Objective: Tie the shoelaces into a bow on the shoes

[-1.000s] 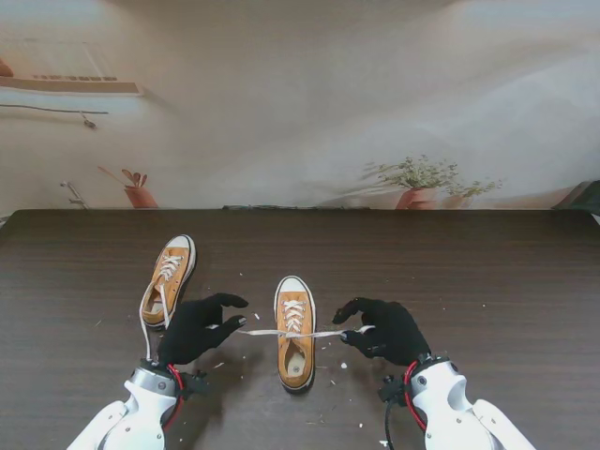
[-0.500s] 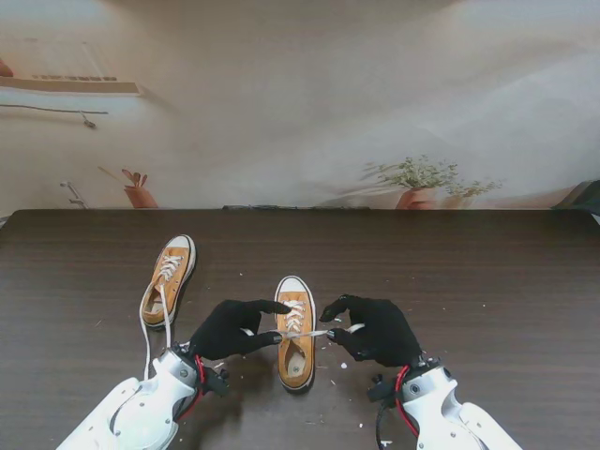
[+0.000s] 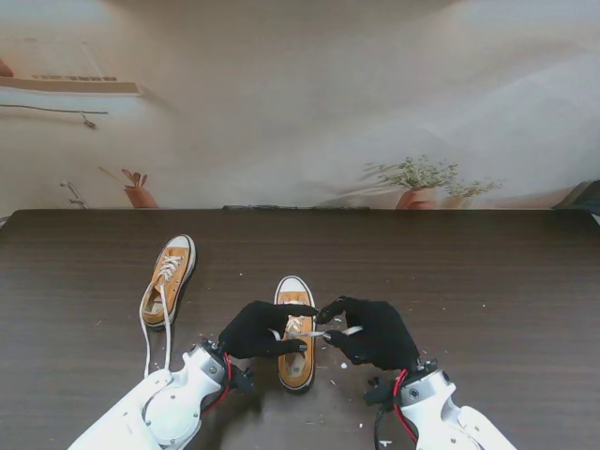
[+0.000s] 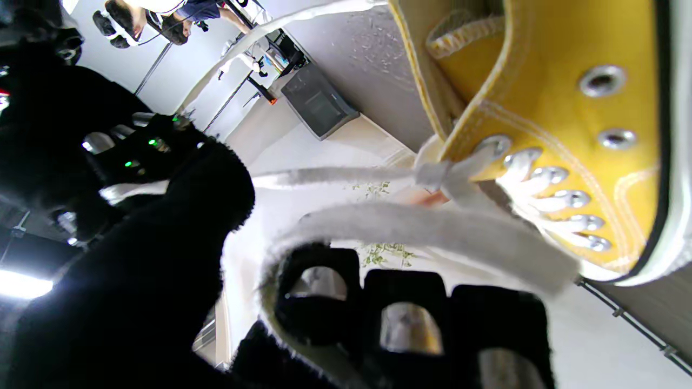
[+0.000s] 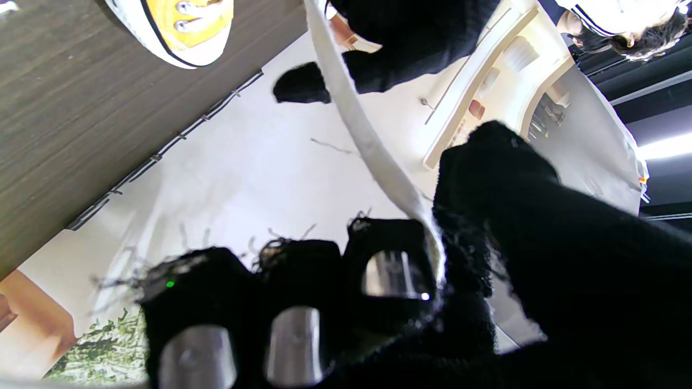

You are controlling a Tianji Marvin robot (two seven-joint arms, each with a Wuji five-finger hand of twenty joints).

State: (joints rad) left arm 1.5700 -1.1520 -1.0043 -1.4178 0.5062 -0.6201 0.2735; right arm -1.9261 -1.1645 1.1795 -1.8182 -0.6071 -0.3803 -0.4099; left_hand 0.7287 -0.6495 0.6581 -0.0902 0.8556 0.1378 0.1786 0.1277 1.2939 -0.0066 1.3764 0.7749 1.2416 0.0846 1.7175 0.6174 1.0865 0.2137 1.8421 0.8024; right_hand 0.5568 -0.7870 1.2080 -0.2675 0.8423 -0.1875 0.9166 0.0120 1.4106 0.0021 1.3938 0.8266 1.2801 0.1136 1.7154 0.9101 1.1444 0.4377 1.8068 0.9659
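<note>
Dark matt wood-grain table (image 3: pixel 487 281), orange canvas near shoe (image 3: pixel 296 361) with shiny metal eyelets (image 4: pixel 601 81) and white rubber toe, flat woven white lace (image 4: pixel 432 229), fuzzy black cloth gloved left hand (image 3: pixel 262 330), glossy white plastic forearms (image 3: pixel 164 417)

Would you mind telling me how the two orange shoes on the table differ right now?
The near shoe sits between the left hand and right hand, each holding a lace end; the far shoe lies untouched to the left.
The near shoe points straight away from me; the far shoe is angled.
The far shoe's lace trails loose on the table toward me.
Both are orange with white toe caps.
</note>
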